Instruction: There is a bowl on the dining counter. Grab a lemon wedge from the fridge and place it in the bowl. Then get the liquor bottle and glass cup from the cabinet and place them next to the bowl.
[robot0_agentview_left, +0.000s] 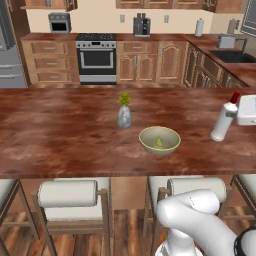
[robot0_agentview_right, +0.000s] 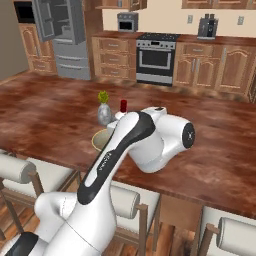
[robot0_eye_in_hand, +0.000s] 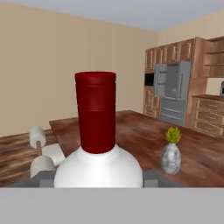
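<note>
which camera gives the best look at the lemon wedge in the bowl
The left base view: it looks down into the bowl, with the lemon wedge plain at the bottom. In the right base view the arm covers most of the bowl.

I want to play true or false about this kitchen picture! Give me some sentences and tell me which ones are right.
1. The slim white bottle with the red cap is tilted, in the robot's fingers. True.
2. The shallow olive-tan bowl is empty. False: a tiny yellow-green lemon wedge lies in it.
3. The small grey vase with a green sprig stands on the reddish-brown wooden dining counter. True.
4. The tall grey steel fridge has all doors shut. False: an upper door hangs open.
</note>
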